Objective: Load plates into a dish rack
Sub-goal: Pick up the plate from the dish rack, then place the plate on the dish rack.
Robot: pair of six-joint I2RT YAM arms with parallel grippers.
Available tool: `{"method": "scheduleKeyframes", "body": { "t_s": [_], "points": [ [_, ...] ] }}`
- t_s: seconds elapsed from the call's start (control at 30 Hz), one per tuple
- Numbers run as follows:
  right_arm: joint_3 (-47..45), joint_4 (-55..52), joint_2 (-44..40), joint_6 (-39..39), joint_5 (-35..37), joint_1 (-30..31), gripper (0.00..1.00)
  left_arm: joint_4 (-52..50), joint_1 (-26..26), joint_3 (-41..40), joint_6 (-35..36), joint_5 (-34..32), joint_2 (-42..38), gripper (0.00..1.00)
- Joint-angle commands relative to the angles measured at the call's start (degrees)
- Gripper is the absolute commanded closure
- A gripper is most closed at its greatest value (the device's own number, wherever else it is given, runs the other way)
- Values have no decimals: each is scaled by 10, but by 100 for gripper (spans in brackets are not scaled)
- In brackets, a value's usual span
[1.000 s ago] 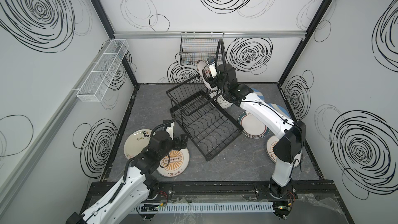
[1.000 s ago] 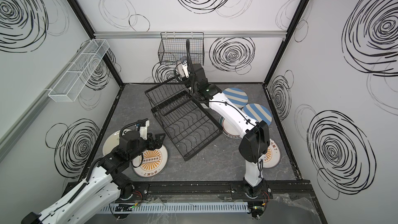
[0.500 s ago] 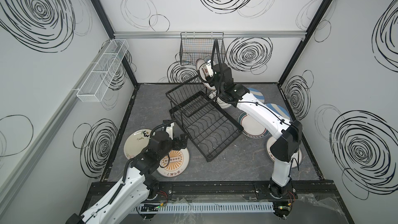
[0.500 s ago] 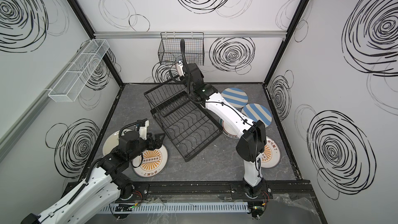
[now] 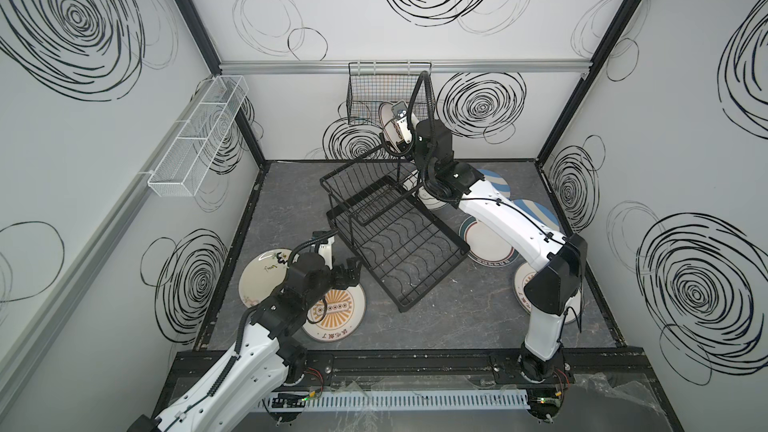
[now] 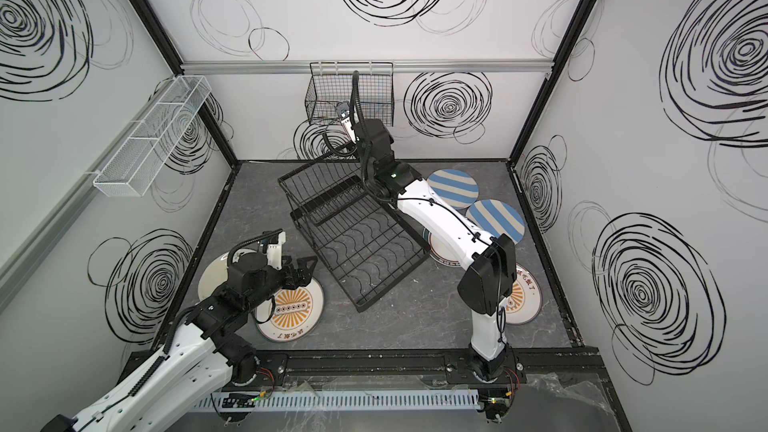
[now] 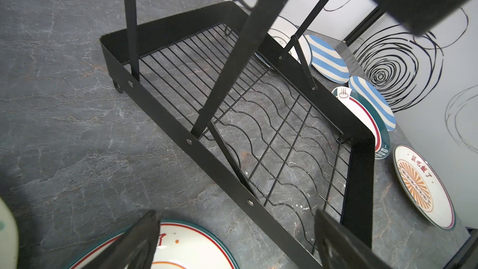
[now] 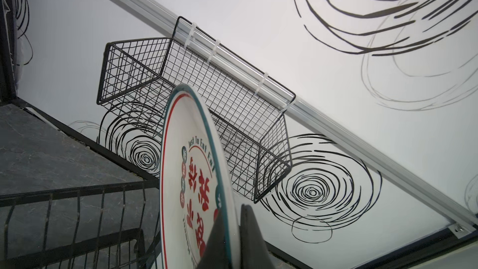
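At the dish rack [image 7: 160,112] far corner | right gripper [image 8: 231,218], clamped on red-character plate [image 8: 191,177], has edged it up, upright | slotting looks next | left gripper [image 7: 235,213] apart over sunburst plate [image 5: 338,317]

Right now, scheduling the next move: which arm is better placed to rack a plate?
Right: right gripper holds the red-character plate on edge by the dish rack; left gripper is open, empty.

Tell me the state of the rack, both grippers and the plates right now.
Rack: standing, no plates in it.
Lettered plate: held on edge, raised at rack's far end.
Right gripper: shut on lettered plate.
Left gripper: open, holding nothing.
Sunburst plates: flat on table.
Striped plates: flat on table.
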Motion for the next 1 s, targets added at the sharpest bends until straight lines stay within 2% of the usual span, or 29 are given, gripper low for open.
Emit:
{"method": "scheduleKeyframes", "body": {
  "t_s": [0.0,0.6,0.8,0.97],
  "points": [
    [2,55,-37,-26,13,3,100,11,5,-1,-2,-9,0,4],
    [-117,117,-78,-40,2,-11,100,12,6,-1,0,-8,3,4],
    [-104,128,-70,-61,0,-13,100,9,5,0,-1,-10,2,4],
    [-101,152,-62,-65,29,-13,100,7,5,-1,-2,-12,0,4]
  ]
}}
